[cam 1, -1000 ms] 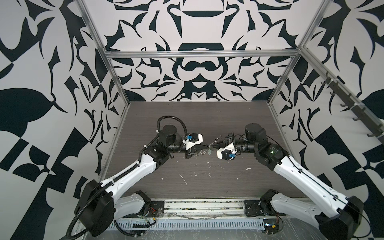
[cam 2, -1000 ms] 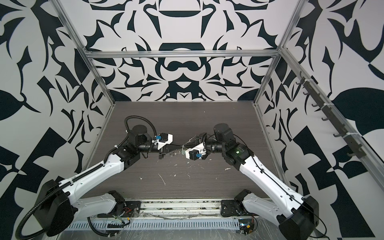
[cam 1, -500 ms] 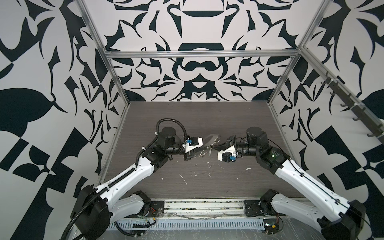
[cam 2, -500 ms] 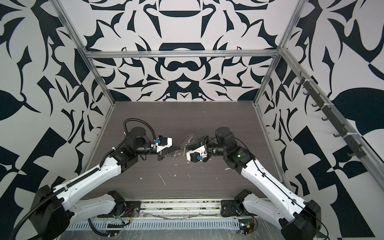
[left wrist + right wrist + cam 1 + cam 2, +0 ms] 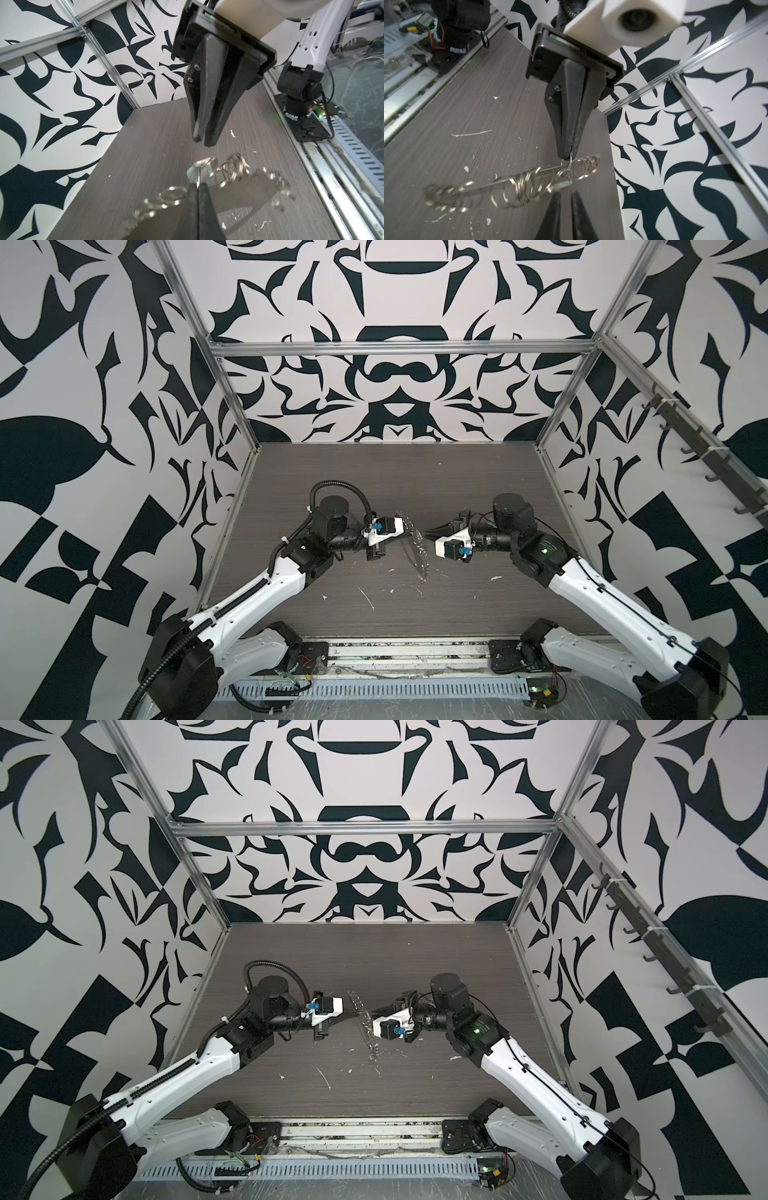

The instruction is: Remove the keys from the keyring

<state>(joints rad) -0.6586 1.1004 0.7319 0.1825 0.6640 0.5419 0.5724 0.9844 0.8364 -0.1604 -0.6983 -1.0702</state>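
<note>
Over the middle of the dark grey wood-grain tabletop (image 5: pixel 374 481): left gripper (image 5: pixel 568 157) is fully closed, tips pinching one thin wire ring of the keyring (image 5: pixel 512 180), a large thin grey metal band hoop strung with a chain of small silver split rings. The hoop hangs from that pinch, tilted, between the two arms in both top views (image 5: pixel 415 549) (image 5: pixel 368 1027). Can't tell whether its lower end touches the table.

The small pale mint-white oval plastic key tag (image 5: pixel 562 185) is on the ring cluster just beside the left fingertips; in the left wrist view (image 5: pixel 194 173) it sits right past the pinch point, blurred. Not off the keyring.

Right gripper (image 5: pixel 202 142) points at the left one, tip to tip. Its jaws are cracked open by a narrow gap with nothing between them. The tips are near the key tag but apart from it, with clear space showing in the left wrist view.

A few white flecks (image 5: pixel 368 599) lie scattered on the tabletop nearer the arm bases
</note>
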